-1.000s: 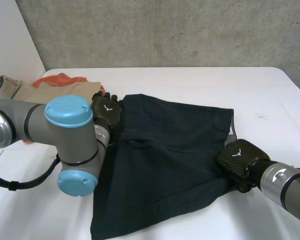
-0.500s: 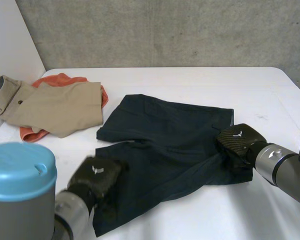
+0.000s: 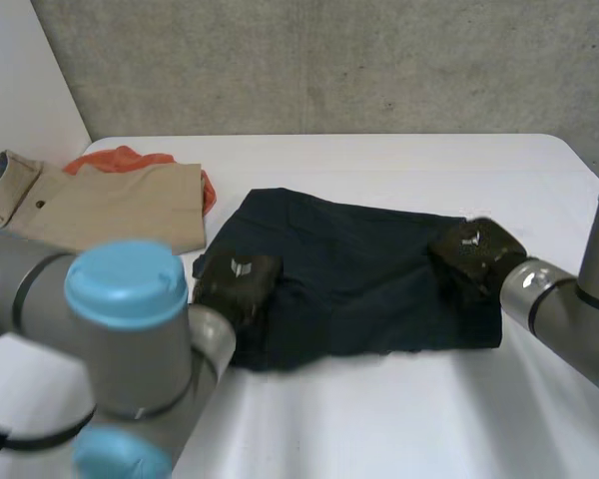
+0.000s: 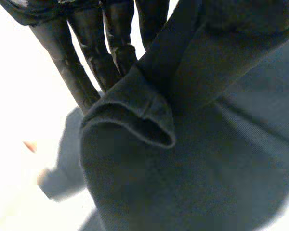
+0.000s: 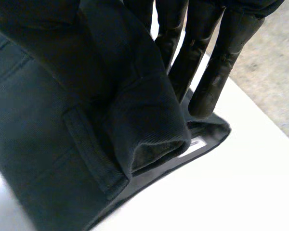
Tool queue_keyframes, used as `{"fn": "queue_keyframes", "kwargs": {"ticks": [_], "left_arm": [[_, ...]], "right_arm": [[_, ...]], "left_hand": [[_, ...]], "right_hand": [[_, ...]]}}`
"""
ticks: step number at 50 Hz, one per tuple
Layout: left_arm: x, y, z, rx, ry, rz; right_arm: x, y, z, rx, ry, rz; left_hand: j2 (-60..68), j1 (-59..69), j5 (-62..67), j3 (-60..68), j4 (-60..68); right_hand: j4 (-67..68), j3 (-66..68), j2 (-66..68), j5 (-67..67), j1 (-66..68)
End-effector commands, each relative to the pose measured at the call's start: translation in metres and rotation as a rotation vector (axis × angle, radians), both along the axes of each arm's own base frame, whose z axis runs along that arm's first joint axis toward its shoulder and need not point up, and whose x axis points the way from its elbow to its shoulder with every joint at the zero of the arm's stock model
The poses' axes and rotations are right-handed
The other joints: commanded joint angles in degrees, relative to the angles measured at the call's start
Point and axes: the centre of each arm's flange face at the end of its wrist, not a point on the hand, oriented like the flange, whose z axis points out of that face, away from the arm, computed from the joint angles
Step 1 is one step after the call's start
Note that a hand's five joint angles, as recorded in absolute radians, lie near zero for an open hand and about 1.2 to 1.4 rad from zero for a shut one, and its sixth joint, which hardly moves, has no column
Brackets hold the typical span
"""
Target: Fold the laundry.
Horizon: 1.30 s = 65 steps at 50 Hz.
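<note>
A: First, the left hand [image 3: 238, 284]?
B: Glossy black shell. Its straight fingers [image 4: 70, 72] pinch a rolled hem of the shorts [image 3: 364, 274] against the thumb. It sits on the garment's left edge.
A: And the right hand [image 3: 476, 254]?
B: Same grip. Straight fingers [image 5: 219, 67] clamp a thick, stitched hem fold at the right edge, and a small white label [image 5: 195, 144] peeks out under that fold.
A: How do the shorts lie?
B: Dark navy, matte woven cloth, doubled over into 1 rough rectangle mid-table.
A: Anything else?
B: A flat tan garment [image 3: 110, 205] with 1 button lies over a crumpled orange cloth [image 3: 130, 158], near the far-left corner of the smooth white table [image 3: 379, 419], just beside the shorts.
</note>
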Motion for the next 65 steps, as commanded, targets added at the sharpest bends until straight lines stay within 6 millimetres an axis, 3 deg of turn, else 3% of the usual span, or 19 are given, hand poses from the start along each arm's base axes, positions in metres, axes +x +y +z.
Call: {"fn": "queue_keyframes", "kwargs": {"ticks": [1,7,15,17,19,20,23,26,31,34,39,43,48,54,55,56,58,62,65], "left_arm": [[-0.034,-0.106,0.013,-0.442,-0.076,0.049],[-0.058,-0.157,0.006,-0.597,-0.013,0.031],[-0.071,-0.205,-0.036,-0.660,0.010,-0.028],[-0.074,-0.211,-0.043,-0.678,0.020,-0.023],[-0.074,-0.214,-0.048,-0.683,0.021,-0.024],[-0.074,-0.213,-0.051,-0.676,0.017,-0.029],[-0.074,-0.209,-0.055,-0.655,0.009,-0.037],[-0.069,-0.199,-0.032,-0.619,0.035,-0.032],[-0.054,-0.172,-0.004,-0.494,0.138,-0.027],[-0.041,-0.153,0.015,-0.418,0.213,-0.009],[-0.027,-0.125,0.019,-0.319,0.246,0.000],[-0.025,-0.096,0.008,-0.256,0.214,-0.031],[-0.024,-0.082,0.005,-0.231,0.205,-0.044],[-0.022,-0.078,0.000,-0.213,0.195,-0.044],[-0.022,-0.077,0.000,-0.213,0.195,-0.044],[-0.022,-0.077,0.000,-0.212,0.197,-0.043],[-0.020,-0.078,0.001,-0.212,0.198,-0.040],[-0.018,-0.077,0.006,-0.217,0.201,-0.037],[-0.016,-0.074,0.012,-0.224,0.205,-0.036]], "right_arm": [[0.015,-0.054,0.000,-0.201,0.030,-0.035],[0.039,-0.098,-0.008,-0.393,0.066,-0.063],[0.057,-0.144,-0.046,-0.517,0.093,-0.068],[0.059,-0.152,-0.052,-0.532,0.090,-0.073],[0.060,-0.158,-0.059,-0.536,0.090,-0.083],[0.061,-0.159,-0.060,-0.537,0.090,-0.083],[0.061,-0.159,-0.054,-0.542,0.075,-0.088],[0.060,-0.152,-0.031,-0.550,0.032,-0.096],[0.046,-0.121,0.019,-0.484,-0.097,-0.135],[0.039,-0.104,0.027,-0.402,-0.129,-0.142],[0.023,-0.066,0.009,-0.088,-0.134,-0.186],[0.017,-0.050,-0.008,0.065,-0.112,-0.204],[0.020,-0.052,-0.034,0.096,-0.106,-0.180],[0.023,-0.064,-0.058,0.059,-0.078,-0.176],[0.023,-0.066,-0.061,0.054,-0.072,-0.178],[0.023,-0.068,-0.063,0.038,-0.059,-0.182],[0.016,-0.073,-0.062,0.016,-0.053,-0.220],[-0.007,-0.085,-0.050,-0.035,-0.047,-0.308],[-0.021,-0.081,-0.027,-0.064,-0.044,-0.315]], "left_hand": [[11.5,14.4,12.8,11.9,11.3],[11.5,14.4,12.8,11.9,11.3],[11.5,14.4,12.8,11.9,11.3],[1.8,4.7,3.2,2.3,1.7],[-32.4,-29.5,-31.1,-32.0,-32.6],[-58.5,-55.6,-57.2,-58.1,-58.7],[-58.5,-55.6,-57.2,-58.1,-58.7],[-58.5,-55.6,-57.2,-58.1,-58.7],[-58.5,-55.6,-57.2,-58.1,-58.7],[-58.5,-55.6,-57.2,-58.1,-58.7],[-58.5,-55.6,-57.2,-58.1,-58.7],[-58.5,-55.6,-57.2,-58.1,-58.7],[-58.5,-55.6,-57.2,-58.1,-58.7],[-58.5,-55.6,-57.2,-58.1,-58.7],[-58.5,-55.6,-57.2,-58.1,-58.7],[-58.5,-55.6,-57.2,-58.1,-58.7],[-58.5,-55.6,-57.2,-58.1,-58.7],[-58.5,-55.6,-57.2,-58.1,-58.7],[-58.5,-55.6,-57.2,-58.1,-58.7]], "right_hand": [[11.7,11.3,12.3,13.3,22.4],[11.7,11.3,12.3,13.3,22.4],[11.7,11.3,12.3,13.3,22.4],[-5.1,-5.5,-4.5,-3.5,5.5],[-49.6,-50.0,-49.0,-48.0,-38.9],[-58.3,-58.7,-57.7,-56.7,-47.6],[-58.3,-58.7,-57.7,-56.7,-47.6],[-58.3,-58.7,-57.7,-56.7,-47.6],[-58.3,-58.7,-57.7,-56.7,-47.6],[-58.3,-58.7,-57.7,-56.7,-47.6],[-58.3,-58.7,-57.7,-56.7,-47.6],[-52.0,-52.4,-51.4,-50.4,-41.3],[-38.4,-38.8,-37.8,-36.8,-27.7],[-34.1,-34.6,-33.6,-32.5,-23.5],[-31.0,-31.4,-30.4,-29.4,-20.3],[-15.9,-16.4,-15.4,-14.3,-5.3],[11.6,11.2,12.2,13.2,22.2],[11.7,11.3,12.3,13.3,22.4],[11.7,11.3,12.3,13.3,22.4]]}}
